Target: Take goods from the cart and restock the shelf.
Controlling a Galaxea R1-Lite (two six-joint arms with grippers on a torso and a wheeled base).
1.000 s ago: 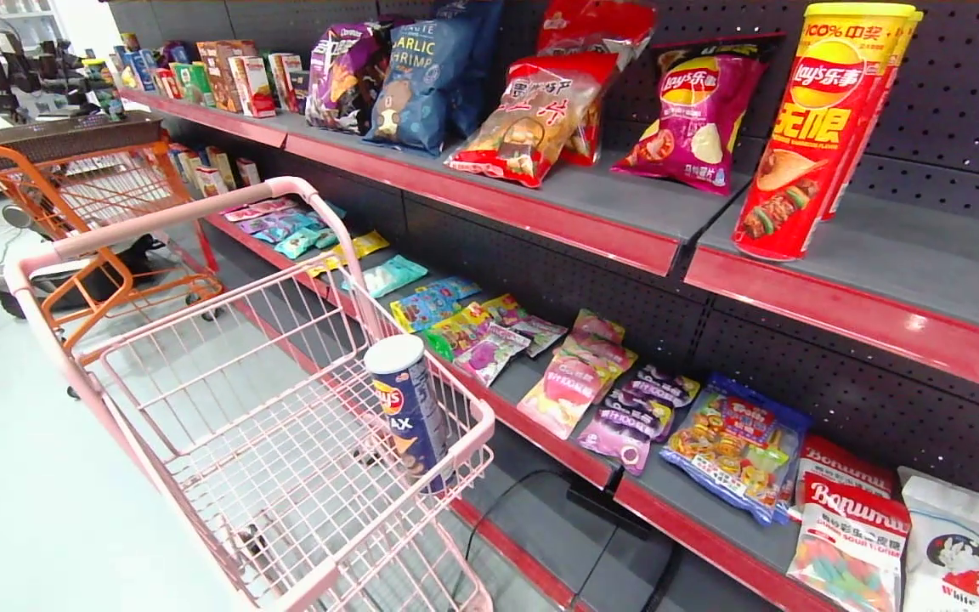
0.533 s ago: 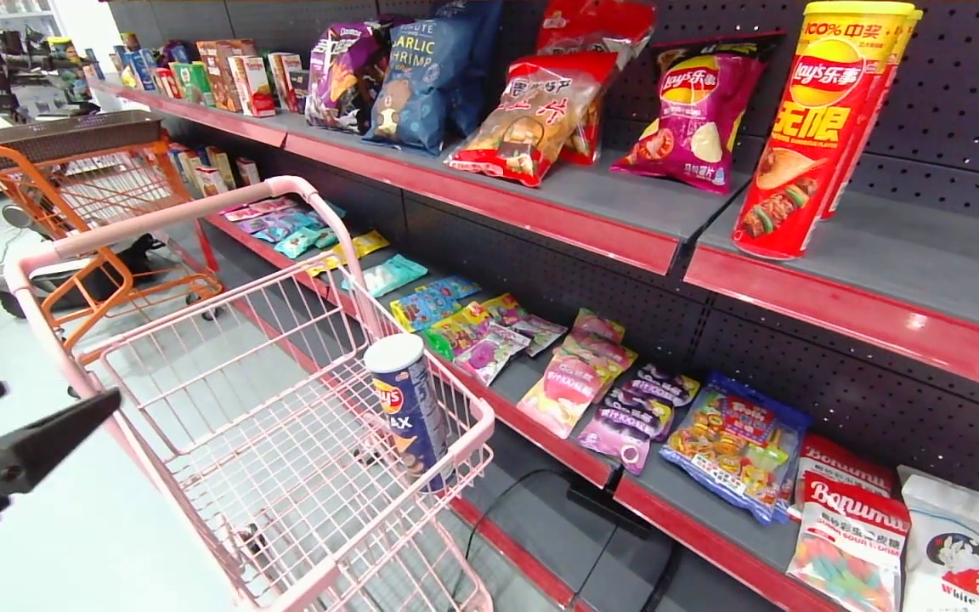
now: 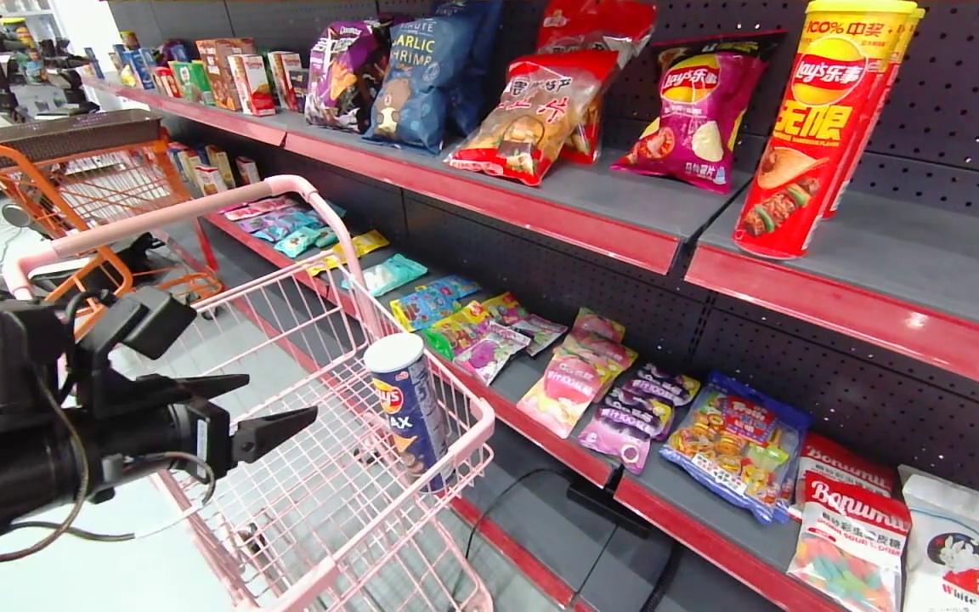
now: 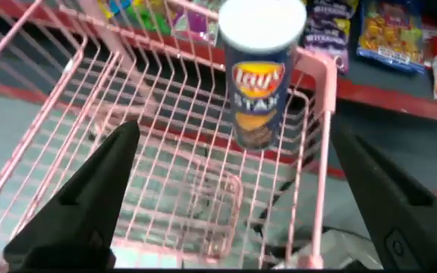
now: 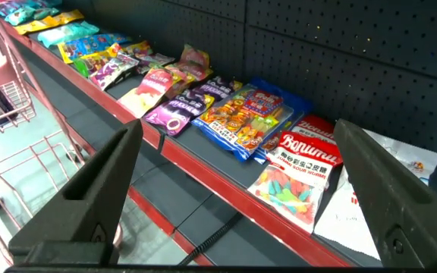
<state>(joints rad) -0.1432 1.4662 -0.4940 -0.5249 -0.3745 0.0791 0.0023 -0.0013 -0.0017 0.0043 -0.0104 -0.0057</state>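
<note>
Shelf [image 3: 540,217]: is running along the right side in three dark tiers with red front edges, backed by pegboard.
Pink cart [image 3: 175,217]: is standing just beside the middle tier, its wire basket open at the top.
Orange cart [image 3: 82,183]: is standing behind the pink cart, farther down the aisle.
Left gripper [image 3: 282,395]: is hovering above the pink cart's basket at its handle side, pointing toward the corner nearest the shelf.
Left fingers [image 4: 89,205]: are spread wide apart and gripping nothing.
Right gripper [image 5: 237,125]: is facing the middle tier with its two fingers [image 5: 385,189] wide apart and nothing between them.
Snack bags [image 3: 532,115]: are leaning in a row on the upper tier.
Red chip cans [image 3: 812,136]: are standing upright on the upper tier, to the right of the bags.
Blue chip can [image 3: 409,408]: is standing upright inside the pink cart, in the corner closest to the shelf, touching the wire wall.
Can and fingers: the blue chip can is sitting ahead of the left fingertips and apart from them; from the left wrist it is showing centred in the gap between the two fingers, beyond their tips, touching neither.
Candy packs [image 3: 579,382]: are lying flat along the middle tier, just past the cart's rim.
</note>
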